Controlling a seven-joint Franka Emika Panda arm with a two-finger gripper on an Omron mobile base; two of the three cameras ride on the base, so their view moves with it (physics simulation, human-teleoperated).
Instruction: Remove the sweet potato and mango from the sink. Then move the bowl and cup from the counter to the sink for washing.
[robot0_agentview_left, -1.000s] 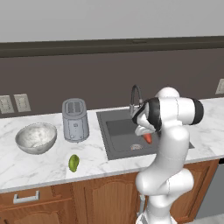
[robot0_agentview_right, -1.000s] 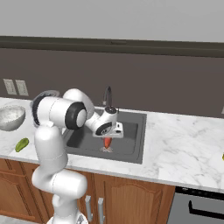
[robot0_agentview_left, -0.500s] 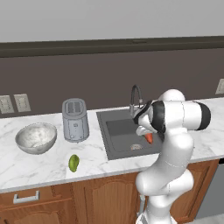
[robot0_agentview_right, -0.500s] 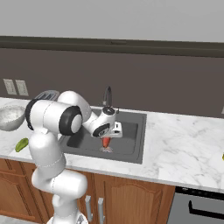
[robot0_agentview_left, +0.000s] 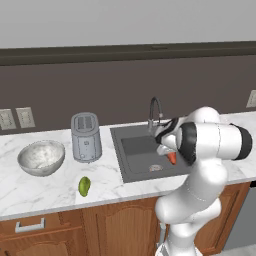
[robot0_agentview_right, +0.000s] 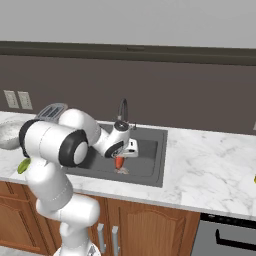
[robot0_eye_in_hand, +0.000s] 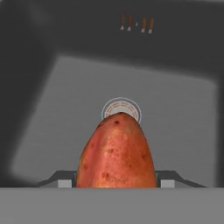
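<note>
Held nose-down over the sink (robot0_agentview_left: 131, 165), the orange-red sweet potato (robot0_agentview_left: 172, 158) hangs well above the basin floor, and my gripper (robot0_agentview_left: 170, 151) is shut on it. In the hand view the sweet potato (robot0_eye_in_hand: 116, 153) sits between the two fingertips (robot0_eye_in_hand: 61, 182), right over the round drain (robot0_eye_in_hand: 121, 108). The right base view also shows the sweet potato (robot0_agentview_right: 119, 162) in the gripper (robot0_agentview_right: 120, 157). The green mango (robot0_agentview_left: 84, 186) lies on the counter left of the sink. Farther left stands the mottled bowl (robot0_agentview_left: 41, 157). A yellow sliver at the far right edge may be the cup (robot0_agentview_right: 254, 179).
A grey toaster (robot0_agentview_left: 85, 136) stands between the bowl and the sink. The curved faucet (robot0_agentview_left: 155, 112) rises at the sink's back edge, close behind my hand. White marble counter (robot0_agentview_right: 210, 170) stretches to the right of the sink. A dark wall backs the counter.
The arm's elbow has swung outward and a little lower, while the hand and the sweet potato stay nearly in the same place over the sink.
</note>
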